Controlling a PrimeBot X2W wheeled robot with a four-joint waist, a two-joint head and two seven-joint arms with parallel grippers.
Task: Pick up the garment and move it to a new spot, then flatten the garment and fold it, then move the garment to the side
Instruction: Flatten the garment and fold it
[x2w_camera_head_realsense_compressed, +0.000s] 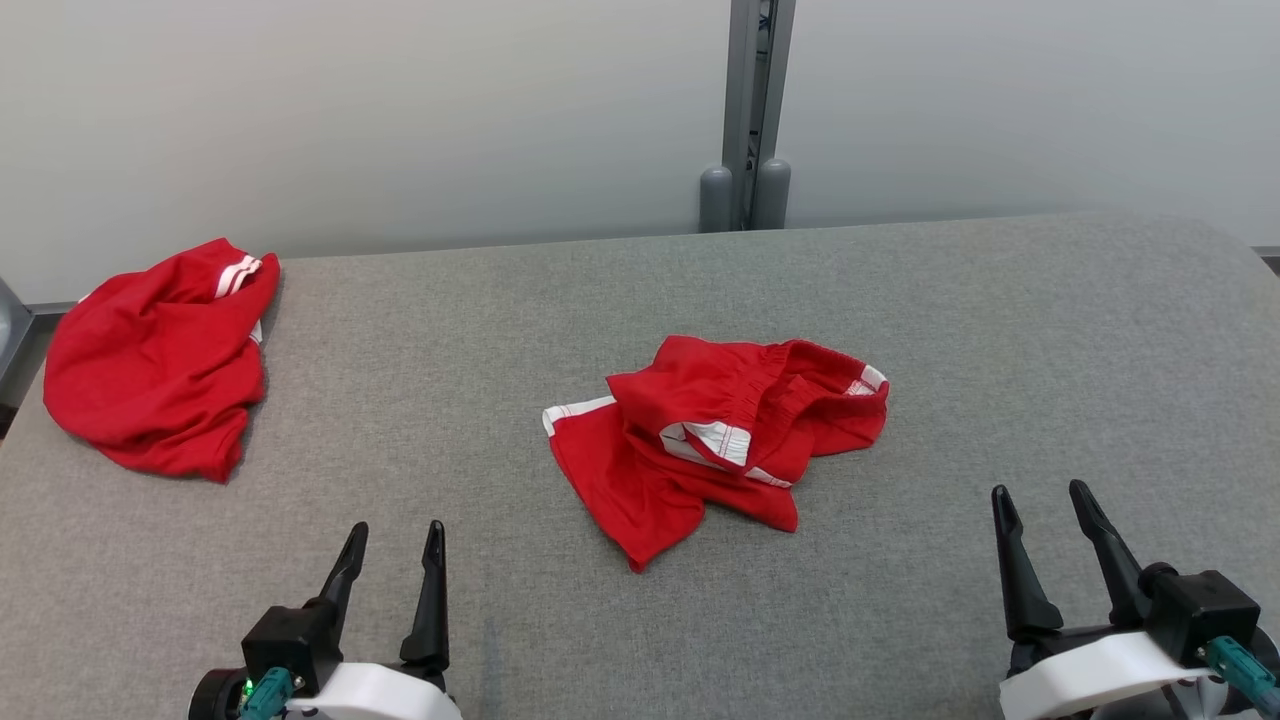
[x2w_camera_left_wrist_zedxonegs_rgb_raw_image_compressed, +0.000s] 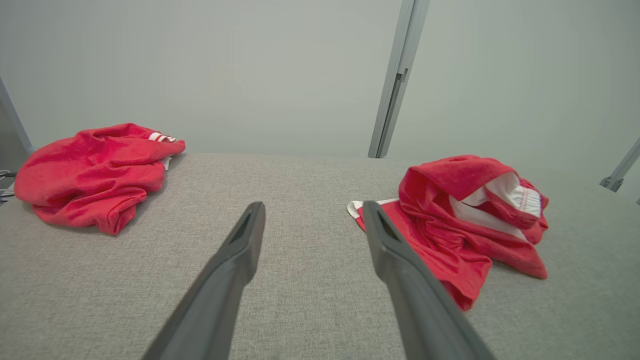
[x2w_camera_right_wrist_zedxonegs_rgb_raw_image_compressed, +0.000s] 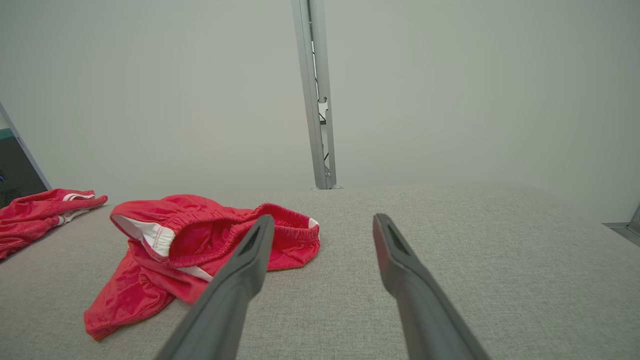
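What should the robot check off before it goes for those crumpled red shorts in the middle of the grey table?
1. Is the left gripper open and empty: ok.
2. Is the right gripper open and empty: ok.
3. Are the red shorts in plain sight, ahead of and between the two grippers: ok.
4. Is the grey table bare between grippers and shorts: ok.
5. Does the second red garment lie well apart, at the far left edge: ok.
6. Which fold of the shorts gives a clean single-layer grab: cannot tell.
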